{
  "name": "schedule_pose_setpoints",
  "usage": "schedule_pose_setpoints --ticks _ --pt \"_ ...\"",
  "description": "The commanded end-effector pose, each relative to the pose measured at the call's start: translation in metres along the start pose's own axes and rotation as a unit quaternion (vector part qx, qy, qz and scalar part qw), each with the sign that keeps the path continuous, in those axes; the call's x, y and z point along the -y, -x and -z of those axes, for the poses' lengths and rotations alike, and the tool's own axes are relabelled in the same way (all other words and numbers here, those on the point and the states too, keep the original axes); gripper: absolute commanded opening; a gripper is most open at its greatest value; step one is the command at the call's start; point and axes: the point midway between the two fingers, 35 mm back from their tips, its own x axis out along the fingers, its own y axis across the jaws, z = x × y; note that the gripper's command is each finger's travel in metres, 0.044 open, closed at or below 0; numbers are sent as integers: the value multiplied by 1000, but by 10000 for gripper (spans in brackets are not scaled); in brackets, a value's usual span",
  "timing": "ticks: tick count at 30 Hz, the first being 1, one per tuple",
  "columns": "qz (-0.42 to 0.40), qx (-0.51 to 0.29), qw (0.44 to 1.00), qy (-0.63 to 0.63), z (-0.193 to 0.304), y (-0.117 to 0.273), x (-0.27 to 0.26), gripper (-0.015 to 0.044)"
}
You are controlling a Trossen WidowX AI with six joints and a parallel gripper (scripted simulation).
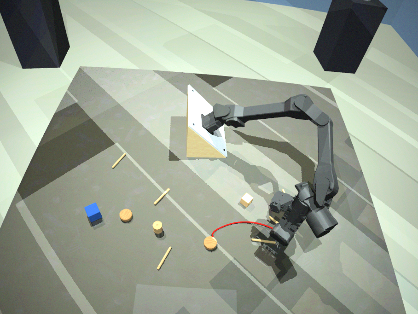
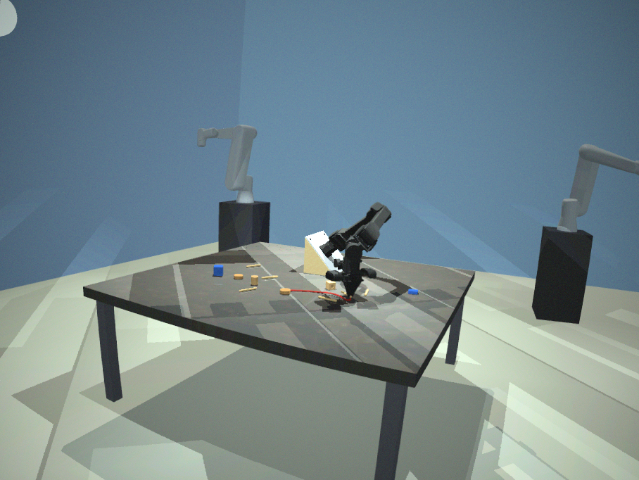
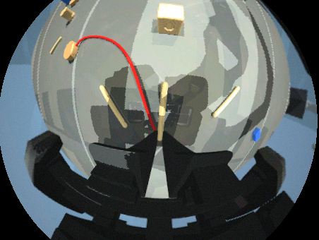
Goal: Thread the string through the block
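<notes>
My gripper (image 1: 278,227) is low over the table's right front part, shut on the end of the thin stick (image 1: 274,220) where the red string (image 1: 243,223) joins it. In the wrist view the stick (image 3: 162,108) points out ahead of the fingertips. The string (image 3: 123,56) arcs back to the round button (image 1: 209,242), which lies flat on the table. The small pale block with the hole (image 1: 246,200) stands on the table beyond the stick, apart from it; it also shows in the wrist view (image 3: 170,19).
A loose stick (image 1: 263,240) lies just left of the gripper and another (image 1: 283,190) lies behind it. A wedge with a white face (image 1: 204,130) carries the arm's base. At the left lie a blue cube (image 1: 92,212), a disc (image 1: 125,214), a short cylinder (image 1: 157,226) and more sticks (image 1: 161,196).
</notes>
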Motion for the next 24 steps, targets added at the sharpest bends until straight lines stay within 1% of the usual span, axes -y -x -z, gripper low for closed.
schedule_pose_setpoints --ticks 1,24 --pt "0 1 1000 -1 -6 0 -1 0" --pt "0 2 1000 -1 -35 0 -2 0"
